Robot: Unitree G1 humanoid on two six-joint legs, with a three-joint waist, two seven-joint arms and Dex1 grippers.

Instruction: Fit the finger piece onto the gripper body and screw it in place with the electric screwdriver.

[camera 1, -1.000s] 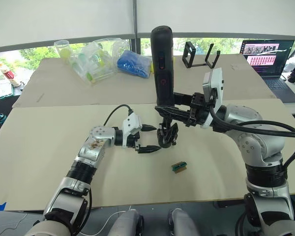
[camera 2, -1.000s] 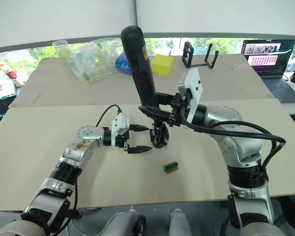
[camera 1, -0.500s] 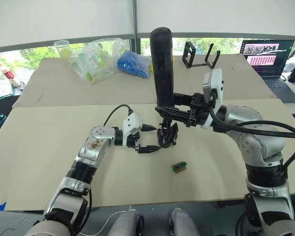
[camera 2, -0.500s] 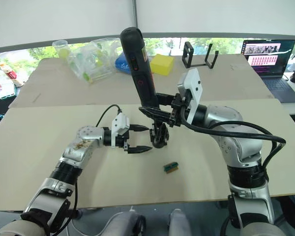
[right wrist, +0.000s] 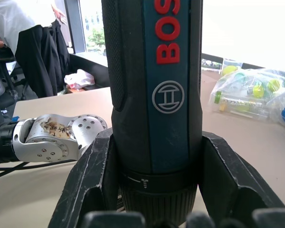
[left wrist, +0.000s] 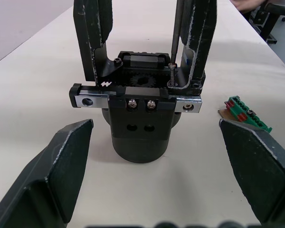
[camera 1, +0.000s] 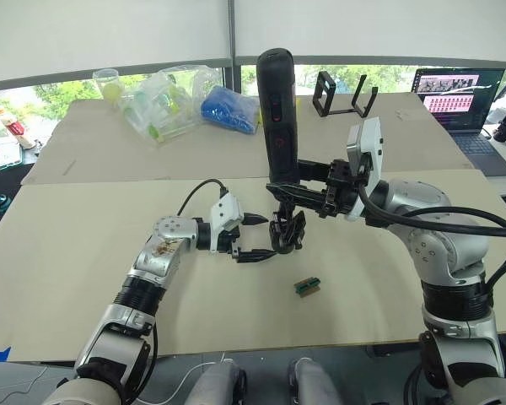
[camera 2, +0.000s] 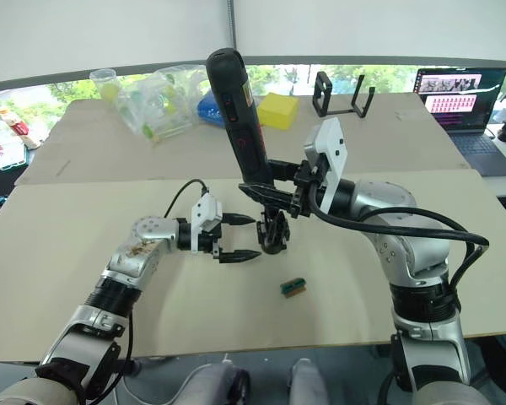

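Cardboard-covered table (camera 1: 84, 253) holds the gripper body (left wrist: 139, 124), upright near its middle. Right gripper (camera 1: 299, 196) is clamped on the electric screwdriver (camera 1: 277, 110), standing vertical with its bit on a screw at the finger piece (left wrist: 199, 35). Left gripper (camera 1: 251, 238), wide open and empty, waits just beside the body, facing it

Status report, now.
Right gripper shut on black electric screwdriver, bit on screw. Left gripper open beside black gripper body. Nothing in the way.
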